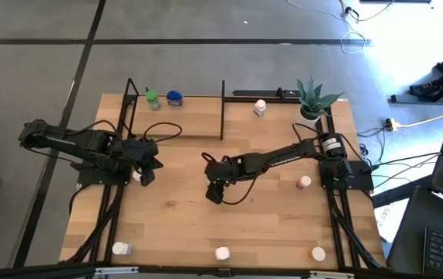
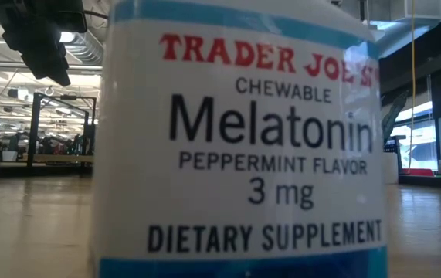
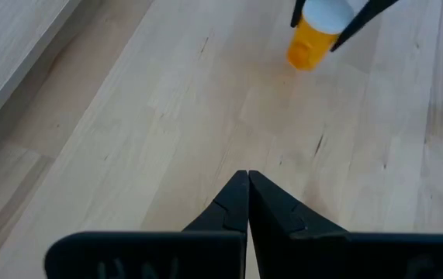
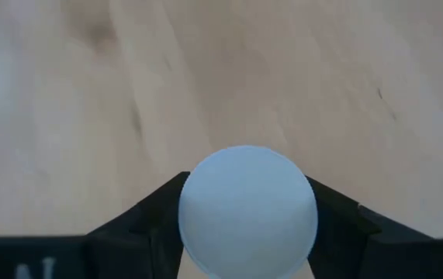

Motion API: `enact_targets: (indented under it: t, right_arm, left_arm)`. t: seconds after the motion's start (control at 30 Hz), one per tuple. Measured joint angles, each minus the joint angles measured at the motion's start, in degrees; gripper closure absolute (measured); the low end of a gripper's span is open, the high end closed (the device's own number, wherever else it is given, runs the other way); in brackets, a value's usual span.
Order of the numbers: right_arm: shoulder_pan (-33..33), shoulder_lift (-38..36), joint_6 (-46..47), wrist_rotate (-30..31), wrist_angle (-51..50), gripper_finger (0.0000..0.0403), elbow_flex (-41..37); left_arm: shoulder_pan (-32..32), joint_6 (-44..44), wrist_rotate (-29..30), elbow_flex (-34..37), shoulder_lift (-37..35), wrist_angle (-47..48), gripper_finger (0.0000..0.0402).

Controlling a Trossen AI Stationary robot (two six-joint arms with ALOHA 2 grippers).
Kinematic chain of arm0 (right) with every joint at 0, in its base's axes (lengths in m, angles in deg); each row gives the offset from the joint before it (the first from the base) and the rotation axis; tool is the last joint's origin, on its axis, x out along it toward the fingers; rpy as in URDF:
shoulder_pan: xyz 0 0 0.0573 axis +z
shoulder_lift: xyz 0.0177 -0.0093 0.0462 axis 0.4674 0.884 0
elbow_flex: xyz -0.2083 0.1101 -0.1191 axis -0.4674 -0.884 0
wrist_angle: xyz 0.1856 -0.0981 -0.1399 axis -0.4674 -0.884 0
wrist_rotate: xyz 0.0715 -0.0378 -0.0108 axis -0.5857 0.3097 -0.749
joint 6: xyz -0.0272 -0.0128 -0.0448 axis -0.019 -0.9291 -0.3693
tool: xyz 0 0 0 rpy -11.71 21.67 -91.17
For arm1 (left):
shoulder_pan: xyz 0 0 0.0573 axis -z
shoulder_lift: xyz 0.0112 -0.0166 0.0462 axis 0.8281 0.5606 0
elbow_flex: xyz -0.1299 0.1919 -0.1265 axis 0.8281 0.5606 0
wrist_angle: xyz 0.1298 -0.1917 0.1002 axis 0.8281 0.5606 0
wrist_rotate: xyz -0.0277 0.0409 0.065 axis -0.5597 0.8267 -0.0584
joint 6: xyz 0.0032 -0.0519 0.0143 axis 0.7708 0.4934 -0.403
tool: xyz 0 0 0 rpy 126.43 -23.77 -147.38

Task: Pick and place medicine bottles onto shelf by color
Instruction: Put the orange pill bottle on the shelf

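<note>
Medicine bottles lie scattered over our light-wood table [image 1: 174, 225]: we count nine in the high view. A green bottle [image 1: 153, 98] and a blue bottle [image 1: 174, 98] stand side by side on the pale wooden shelf board with thin black posts [image 1: 198, 116] at the far edge, and a white bottle [image 1: 260, 108] stands further right near a potted green plant [image 1: 312, 99]. A pink-capped bottle [image 1: 305, 183] sits near the right edge, and three more line the near edge: one at the left [image 1: 120, 249], a white-capped one in the middle [image 1: 222, 253], and an orange-capped one at the right [image 1: 318, 253].

Our right gripper [image 4: 248, 232] hangs over the open table centre, its fingers pinching an orange bottle with a white cap [image 4: 248, 211]. Bare wood surrounds it on all sides. Our left gripper [image 3: 248, 182] waits near the left edge, fingers pressed together, with a white bottle [image 1: 137, 177] just beside it.
</note>
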Motion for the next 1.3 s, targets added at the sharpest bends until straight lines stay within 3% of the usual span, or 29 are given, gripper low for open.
enact_targets:
  t: [0.67,1.3]
  right_arm:
    - [-10.9,0.0,-8.1,-0.4,-22.4,0.0197,28.7]
    - [-27.3,0.8,-12.8,-2.9,-17.8,0.0194,30.4]
  left_arm:
    - [0.0,0.0,0.0,0.0,0.0,0.0,0.0401]
    - [0.0,0.0,0.0,0.0,0.0,0.0,0.0401]
